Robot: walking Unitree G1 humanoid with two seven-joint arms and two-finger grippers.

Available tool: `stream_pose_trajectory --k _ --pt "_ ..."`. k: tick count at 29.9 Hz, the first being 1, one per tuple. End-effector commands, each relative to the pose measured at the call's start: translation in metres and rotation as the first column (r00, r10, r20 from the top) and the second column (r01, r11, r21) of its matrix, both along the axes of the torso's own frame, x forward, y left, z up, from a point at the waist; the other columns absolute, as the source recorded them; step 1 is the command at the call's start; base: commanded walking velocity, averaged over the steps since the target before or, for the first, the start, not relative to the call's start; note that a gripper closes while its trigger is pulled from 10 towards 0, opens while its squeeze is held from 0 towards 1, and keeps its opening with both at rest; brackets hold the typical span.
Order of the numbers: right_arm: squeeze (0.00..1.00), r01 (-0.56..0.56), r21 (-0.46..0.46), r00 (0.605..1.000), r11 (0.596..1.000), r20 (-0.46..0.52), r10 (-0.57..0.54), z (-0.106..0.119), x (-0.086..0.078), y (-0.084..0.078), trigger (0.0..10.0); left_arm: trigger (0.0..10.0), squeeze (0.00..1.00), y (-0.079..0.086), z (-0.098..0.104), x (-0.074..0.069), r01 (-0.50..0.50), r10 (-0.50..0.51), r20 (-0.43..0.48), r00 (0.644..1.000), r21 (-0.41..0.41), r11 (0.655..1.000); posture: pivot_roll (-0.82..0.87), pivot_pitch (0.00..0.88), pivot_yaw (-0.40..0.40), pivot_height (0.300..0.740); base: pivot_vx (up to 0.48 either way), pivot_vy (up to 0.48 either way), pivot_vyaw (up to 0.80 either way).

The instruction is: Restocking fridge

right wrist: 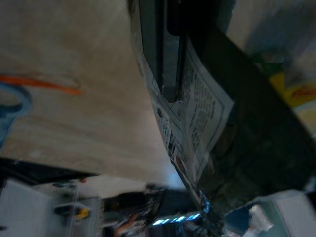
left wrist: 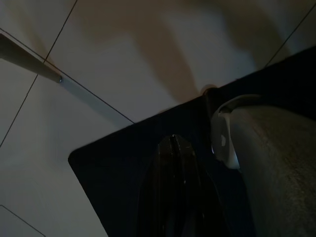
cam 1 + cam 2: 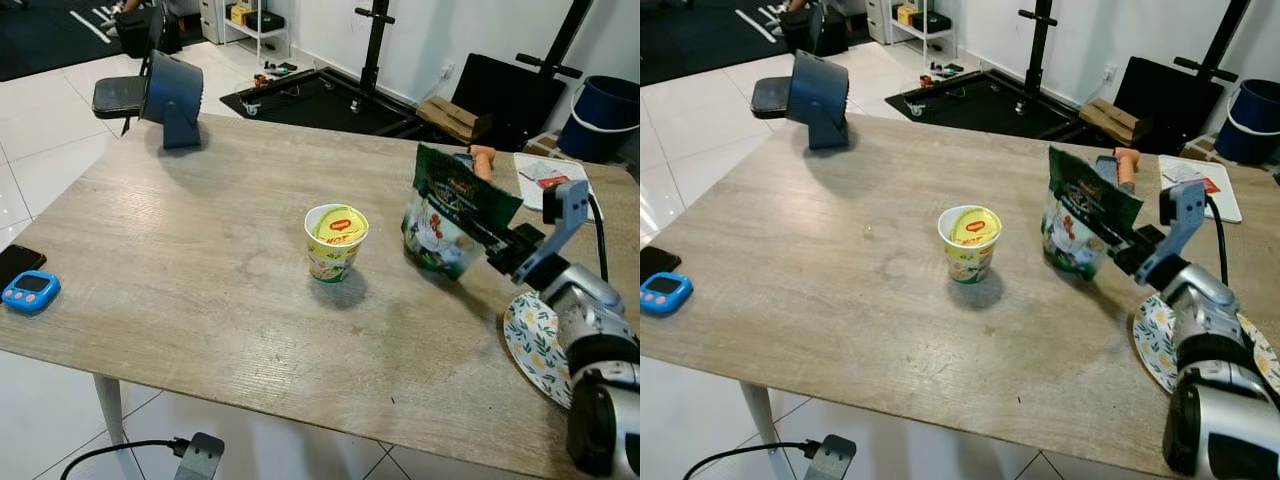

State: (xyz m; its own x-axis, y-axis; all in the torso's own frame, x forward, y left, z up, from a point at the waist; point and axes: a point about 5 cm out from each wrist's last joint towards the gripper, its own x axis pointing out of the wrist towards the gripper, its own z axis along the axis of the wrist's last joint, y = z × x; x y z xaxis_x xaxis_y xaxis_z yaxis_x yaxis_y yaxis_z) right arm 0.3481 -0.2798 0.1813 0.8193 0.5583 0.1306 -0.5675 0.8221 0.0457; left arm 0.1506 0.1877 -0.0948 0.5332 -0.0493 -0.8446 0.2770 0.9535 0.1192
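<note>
The wooden desk spans most of the frame. From the lower right, the silver right arm reaches up and inward, its right pincer pinching the upper edge of a green snack bag that stands right of centre, bottom on the desk. A patterned plate lies under the forearm at the right edge. A dark blue fan stands at upper left. The noodle cup, lid sealed, sits at centre. A small blue device rests at the left edge. The left pincer hangs over floor tiles; I cannot tell its state.
</note>
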Motion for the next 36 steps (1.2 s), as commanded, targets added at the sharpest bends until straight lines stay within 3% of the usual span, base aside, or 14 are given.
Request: stream_pose_trajectory --k 1,12,14,15,16,17,19,25,27,29,30,31,32,36 --pt "0.0 -0.012 -0.004 0.999 1.0 0.036 0.013 0.008 -0.001 -0.002 0.0 10.0 0.0 0.001 -0.017 -0.047 0.034 -0.031 -0.205 0.978 0.013 0.999 0.01 0.072 -0.046 0.74 0.0 0.0 0.0" --pt "0.0 -0.092 -0.043 0.996 0.995 0.003 0.092 -0.012 -0.014 0.011 0.0 10.0 0.0 -0.004 -0.017 -0.043 0.05 -0.048 -0.207 0.977 0.006 0.999 -0.01 0.06 -0.039 0.74 0.0 0.0 0.0" --pt "0.0 -0.094 -0.038 0.996 0.995 -0.001 0.094 -0.013 -0.013 0.015 0.9 10.0 0.0 -0.004 -0.017 -0.042 0.051 -0.049 -0.205 0.977 0.007 0.999 -0.01 0.06 -0.036 0.74 0.0 0.0 0.0" --pt "0.0 -0.093 -0.029 0.996 0.995 -0.007 0.093 -0.014 -0.013 0.017 10.0 10.0 0.0 -0.004 -0.017 -0.041 0.052 -0.049 -0.204 0.978 0.007 0.999 -0.01 0.061 -0.036 0.74 0.0 0.0 0.0" --pt "0.0 -0.093 -0.022 0.996 0.995 -0.012 0.093 -0.015 -0.012 0.018 10.0 10.0 0.0 -0.004 -0.016 -0.04 0.052 -0.05 -0.203 0.978 0.007 0.999 -0.01 0.061 -0.036 0.74 0.0 0.0 0.0" --pt "0.89 -0.097 -0.014 0.995 0.995 -0.015 0.097 -0.015 -0.013 0.02 10.0 10.0 0.0 -0.004 -0.016 -0.04 0.053 -0.05 -0.202 0.978 0.007 0.999 -0.01 0.061 -0.034 0.74 0.0 0.0 0.0" --pt "1.0 -0.101 -0.008 0.995 0.995 -0.017 0.101 -0.016 -0.013 0.022 10.0 10.0 0.0 -0.004 -0.016 -0.039 0.053 -0.05 -0.201 0.978 0.007 0.999 -0.01 0.061 -0.035 0.74 0.0 0.0 0.0" --pt "1.0 -0.095 -0.005 0.995 0.995 -0.013 0.095 -0.017 -0.014 0.026 10.0 10.0 0.0 -0.004 -0.016 -0.039 0.05 -0.047 -0.202 0.978 0.009 0.999 -0.01 0.061 -0.034 0.74 0.0 0.0 0.0" --pt "0.45 -0.113 0.003 0.993 0.994 -0.011 0.113 -0.017 -0.015 0.028 10.0 10.0 0.0 -0.003 -0.016 -0.04 0.049 -0.046 -0.205 0.978 0.009 0.999 0.0 0.061 -0.033 0.74 0.0 0.0 0.0" --pt "0.55 -0.121 0.021 0.992 0.992 -0.012 0.122 -0.017 -0.015 0.029 10.0 10.0 0.0 -0.003 -0.017 -0.042 0.049 -0.046 -0.208 0.977 0.009 0.999 0.0 0.061 -0.032 0.74 0.0 0.0 0.0" --pt "0.79 -0.12 0.027 0.993 0.992 -0.015 0.121 -0.018 -0.015 0.029 10.0 10.0 0.0 -0.003 -0.017 -0.042 0.048 -0.045 -0.21 0.977 0.009 0.999 0.0 0.061 -0.032 0.74 0.0 0.0 0.0" --pt "0.79 -0.12 0.027 0.993 0.992 -0.015 0.121 -0.018 -0.015 0.029 10.0 10.0 0.0 -0.003 -0.017 -0.042 0.048 -0.045 -0.21 0.977 0.009 0.999 0.0 0.061 -0.032 0.74 0.0 0.0 0.0" --pt "1.0 -0.127 0.023 0.991 0.992 -0.039 0.128 -0.024 -0.016 0.032 10.0 10.0 0.0 -0.003 -0.017 -0.043 0.047 -0.044 -0.212 0.976 0.01 0.999 0.0 0.062 -0.033 0.74 0.0 0.0 0.0" --pt "1.0 -0.099 0.013 0.992 0.995 -0.073 0.1 -0.034 -0.015 0.034 10.0 10.0 0.0 -0.003 -0.017 -0.042 0.042 -0.039 -0.211 0.977 0.012 0.999 0.01 0.055 -0.04 0.74 0.0 0.0 0.0"
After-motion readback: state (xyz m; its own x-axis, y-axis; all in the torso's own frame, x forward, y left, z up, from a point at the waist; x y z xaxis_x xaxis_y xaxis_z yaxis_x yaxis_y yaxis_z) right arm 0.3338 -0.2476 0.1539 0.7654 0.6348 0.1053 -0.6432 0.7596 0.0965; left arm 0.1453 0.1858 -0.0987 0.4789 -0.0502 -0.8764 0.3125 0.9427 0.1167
